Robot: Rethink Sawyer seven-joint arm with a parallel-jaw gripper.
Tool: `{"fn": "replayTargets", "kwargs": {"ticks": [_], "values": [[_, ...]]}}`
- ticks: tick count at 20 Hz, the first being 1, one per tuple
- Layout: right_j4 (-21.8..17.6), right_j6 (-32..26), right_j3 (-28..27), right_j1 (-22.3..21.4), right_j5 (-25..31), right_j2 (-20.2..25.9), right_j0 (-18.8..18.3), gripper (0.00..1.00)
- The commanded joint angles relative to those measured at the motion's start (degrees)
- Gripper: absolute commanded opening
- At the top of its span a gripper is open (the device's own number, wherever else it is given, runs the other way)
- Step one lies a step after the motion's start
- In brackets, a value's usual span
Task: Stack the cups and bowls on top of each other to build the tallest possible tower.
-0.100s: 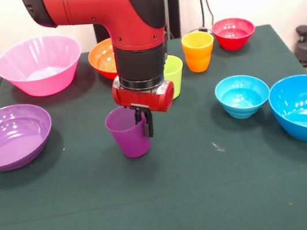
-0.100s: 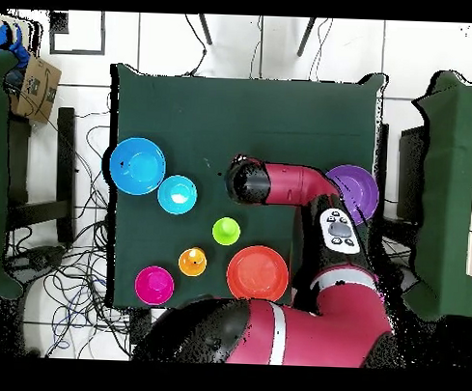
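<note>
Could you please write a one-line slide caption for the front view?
Sawyer's gripper at the purple cup's rim, surrounded by bowls and cups on the green table.

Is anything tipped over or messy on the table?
No. Every cup and bowl stands upright on the green table. Only a tiny pale speck lies on the cloth, between the purple cup and the small light blue bowl.

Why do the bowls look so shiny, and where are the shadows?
Front view: bright streaks of glare line the pink bowl and purple bowl; soft shadows sit beside them on the green table. Overhead view: the blue bowl shows only a small glint.
</note>
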Motion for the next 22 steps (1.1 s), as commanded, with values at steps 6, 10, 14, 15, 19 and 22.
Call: {"fn": "replayTargets", "kwargs": {"ticks": [6, 10, 14, 15, 19, 22], "values": [[1.7, 1.8, -2.0, 0.1, 4.5, 2.3, 0.2, 1.0], [2.1, 2.1, -2.8, 0.3, 5.6, 1.8, 0.6, 1.0], [2.5, 2.5, -2.9, 0.2, 6.0, 1.5, 1.1, 1.0], [2.5, 2.6, -2.7, 0.1, 5.9, 1.3, 1.2, 1.0], [2.9, 2.9, -1.3, -1.7, 6.2, 1.0, 1.6, 1.0], [3.5, 2.7, -0.1, -3.9, 7.5, 1.0, 1.6, 1.0]]}}
